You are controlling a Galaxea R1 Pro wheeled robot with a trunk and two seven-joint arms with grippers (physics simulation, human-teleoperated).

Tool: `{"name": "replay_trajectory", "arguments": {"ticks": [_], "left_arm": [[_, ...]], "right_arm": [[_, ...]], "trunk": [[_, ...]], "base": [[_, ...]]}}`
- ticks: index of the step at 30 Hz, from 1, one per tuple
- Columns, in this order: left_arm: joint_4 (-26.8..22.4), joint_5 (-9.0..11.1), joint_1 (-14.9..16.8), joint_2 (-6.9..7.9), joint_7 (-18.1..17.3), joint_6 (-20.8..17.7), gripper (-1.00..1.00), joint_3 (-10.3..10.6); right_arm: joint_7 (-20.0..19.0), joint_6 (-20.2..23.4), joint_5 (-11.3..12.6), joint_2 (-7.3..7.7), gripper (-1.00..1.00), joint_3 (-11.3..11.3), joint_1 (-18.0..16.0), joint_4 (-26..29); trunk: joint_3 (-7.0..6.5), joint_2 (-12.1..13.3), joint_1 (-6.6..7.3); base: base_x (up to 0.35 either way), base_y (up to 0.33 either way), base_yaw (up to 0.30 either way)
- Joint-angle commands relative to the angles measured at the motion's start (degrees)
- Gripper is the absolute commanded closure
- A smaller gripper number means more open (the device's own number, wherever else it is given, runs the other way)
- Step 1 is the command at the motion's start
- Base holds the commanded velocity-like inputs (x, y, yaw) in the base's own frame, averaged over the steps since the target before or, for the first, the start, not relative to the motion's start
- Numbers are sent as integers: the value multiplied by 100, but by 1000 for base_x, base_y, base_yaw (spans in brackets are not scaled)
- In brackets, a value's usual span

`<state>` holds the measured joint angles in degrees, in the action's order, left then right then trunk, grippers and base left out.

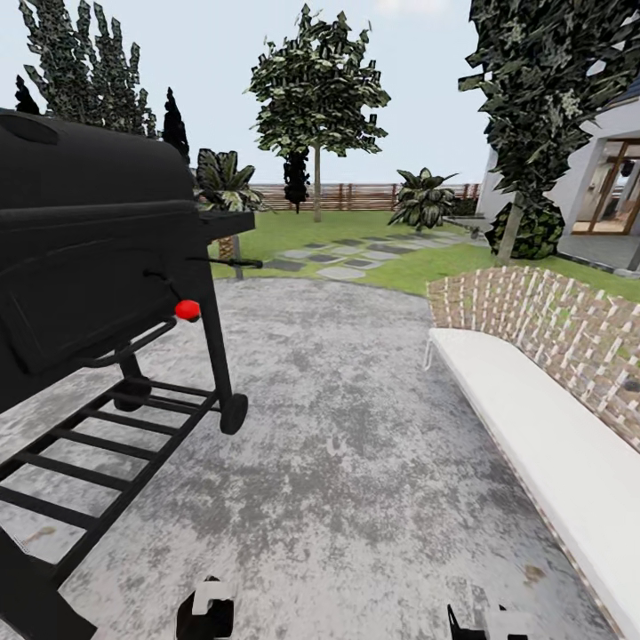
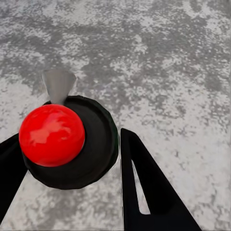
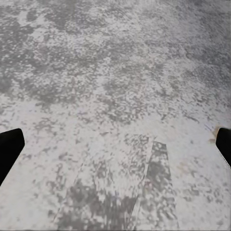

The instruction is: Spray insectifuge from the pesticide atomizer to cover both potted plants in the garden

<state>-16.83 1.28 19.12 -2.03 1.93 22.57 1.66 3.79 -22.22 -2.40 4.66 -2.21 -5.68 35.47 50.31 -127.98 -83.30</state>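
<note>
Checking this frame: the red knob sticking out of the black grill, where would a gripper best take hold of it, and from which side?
Probably pinch the red ball knob itself, jaws across its round sides. It sits at the tip of a thin rod jutting from the grill end towards the open paving, so come from that paving side, on the robot's right of the grill. The grill body blocks the other way.
</note>
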Motion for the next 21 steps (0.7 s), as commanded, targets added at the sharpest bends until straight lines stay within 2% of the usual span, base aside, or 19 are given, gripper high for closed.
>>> {"name": "replay_trajectory", "arguments": {"ticks": [1,11,21], "left_arm": [[4,12,4,1,18,19,100,18],[1,12,4,1,18,19,100,18],[2,12,4,9,18,19,100,18]], "right_arm": [[25,-13,-25,0,-100,1,-3,-4],[32,-12,-19,0,-100,-5,-3,1],[41,-17,-16,0,-100,-7,-3,-4]], "trunk": [[5,-2,-2],[5,-2,-2],[5,-2,-2]], "base": [[339,-87,0],[339,-84,0],[339,-9,0]]}}
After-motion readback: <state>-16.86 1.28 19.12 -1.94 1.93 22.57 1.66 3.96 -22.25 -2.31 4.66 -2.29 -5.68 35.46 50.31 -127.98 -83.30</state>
